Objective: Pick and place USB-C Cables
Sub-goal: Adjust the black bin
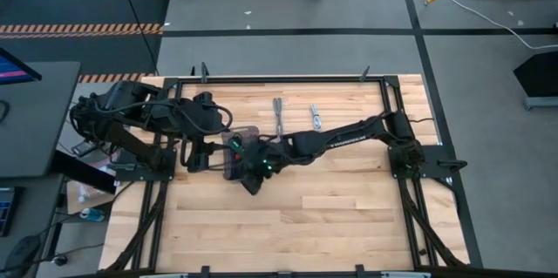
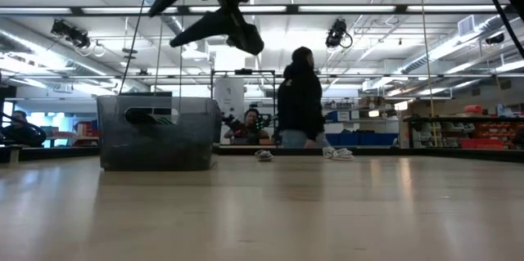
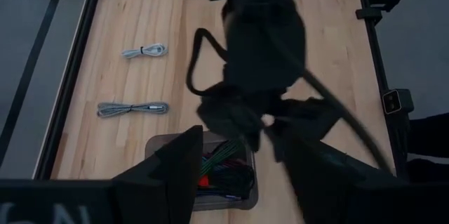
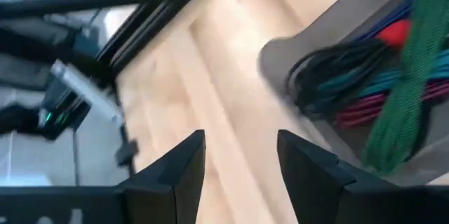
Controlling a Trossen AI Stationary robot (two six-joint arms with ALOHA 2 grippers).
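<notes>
A grey clear-walled tray (image 1: 235, 139) stands on the table and holds black, teal, magenta and green cable bundles (image 4: 365, 90), one with a red tie (image 4: 394, 31). Two more cables lie flat on the wood toward the far edge: a grey one (image 3: 133, 108) and a silver one (image 3: 144, 50). My right gripper (image 4: 238, 175) hovers open and empty beside the tray's near edge, above the table (image 2: 225, 28). My left gripper (image 3: 242, 182) is open and empty, left of the tray (image 1: 196, 154), facing the right arm.
The low view shows the tray (image 2: 155, 130) on the table's left and both loose cables (image 2: 264, 155) (image 2: 337, 153) far back. A person (image 2: 301, 101) stands beyond the far edge. Black frame rails (image 1: 384, 104) border the table. Bare wood (image 1: 331, 217) lies near and right.
</notes>
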